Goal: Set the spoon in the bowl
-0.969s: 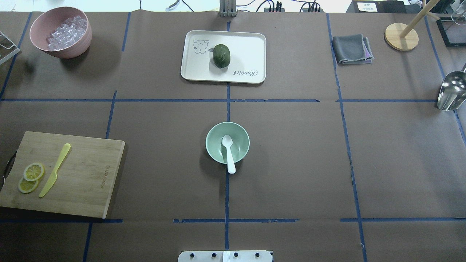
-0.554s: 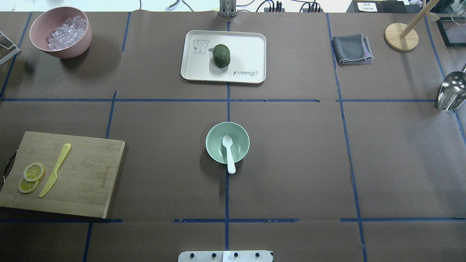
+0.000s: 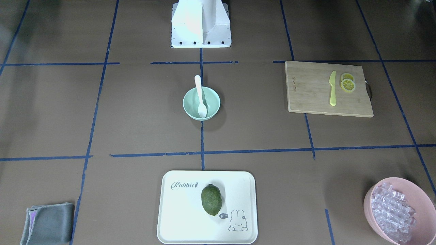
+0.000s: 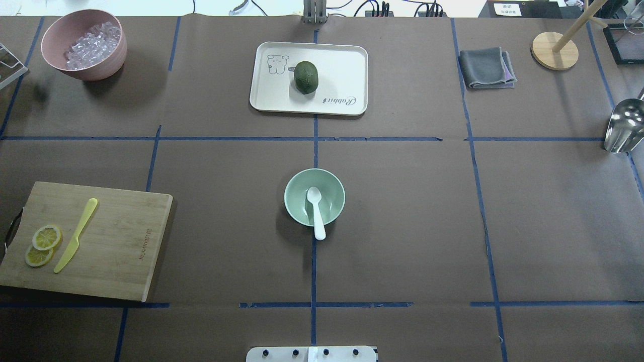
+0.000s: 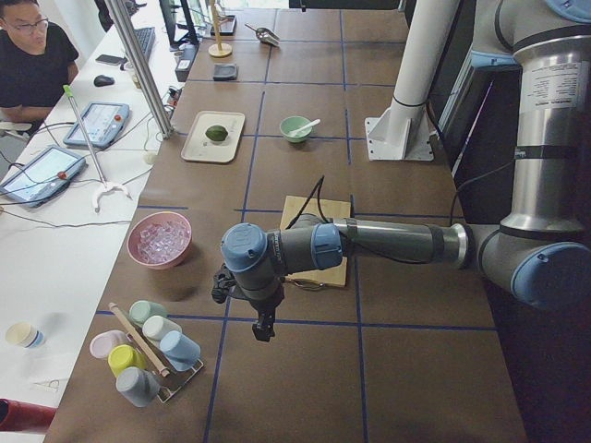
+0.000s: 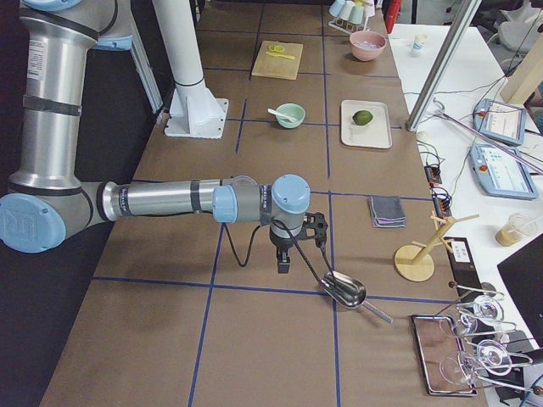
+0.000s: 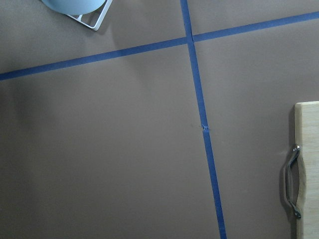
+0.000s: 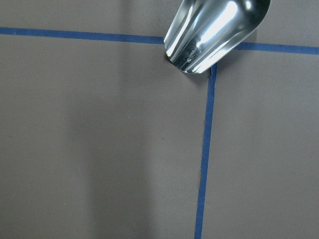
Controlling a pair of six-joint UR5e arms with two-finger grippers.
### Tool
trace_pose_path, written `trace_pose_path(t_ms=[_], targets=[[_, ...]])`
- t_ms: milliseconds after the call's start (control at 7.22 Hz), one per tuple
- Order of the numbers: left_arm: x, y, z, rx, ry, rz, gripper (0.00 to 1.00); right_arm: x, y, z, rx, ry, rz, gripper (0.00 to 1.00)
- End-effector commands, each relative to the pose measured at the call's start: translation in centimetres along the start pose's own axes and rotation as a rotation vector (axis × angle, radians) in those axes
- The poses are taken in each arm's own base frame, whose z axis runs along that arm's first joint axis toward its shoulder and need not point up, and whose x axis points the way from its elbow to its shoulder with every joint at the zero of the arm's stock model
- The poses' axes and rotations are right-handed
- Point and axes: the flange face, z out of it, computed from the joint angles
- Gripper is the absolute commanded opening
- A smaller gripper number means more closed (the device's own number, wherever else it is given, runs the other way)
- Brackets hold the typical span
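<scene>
Left arm (image 5: pixel 397 242), right arm (image 6: pixel 161 199): silver tubes, pale-blue joint caps, black wrist cables; left gripper (image 5: pixel 263 330), right gripper (image 6: pixel 284 264) black.

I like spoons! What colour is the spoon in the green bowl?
White all over. The spoon shows best in the overhead view.

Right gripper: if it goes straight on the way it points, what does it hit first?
Most likely the bare table: the right gripper points down, and its wrist view shows mostly that and blue tape. The metal scoop seems just off that line.
</scene>
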Motion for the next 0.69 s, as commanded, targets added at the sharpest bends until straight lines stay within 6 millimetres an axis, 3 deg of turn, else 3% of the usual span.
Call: trace_pose_path(t_ms=[0,277,554], targets=[[0.1,-0.6,0.0,0.035,-0.010,0.036,1.00,0.3,0.3,0.3,-0.009,-0.002,0.009,1.00],[1.7,-1.7,0.8,0.050,-0.016,-0.039,1.00,1.0,0.5,1.0,-0.023,-0.003,0.016,1.00],[2.0,-1.9,1.1,0.053,-0.012,-0.058,1.00,1.3,0.5,1.4,-0.031,-0.020,0.023,1.00]])
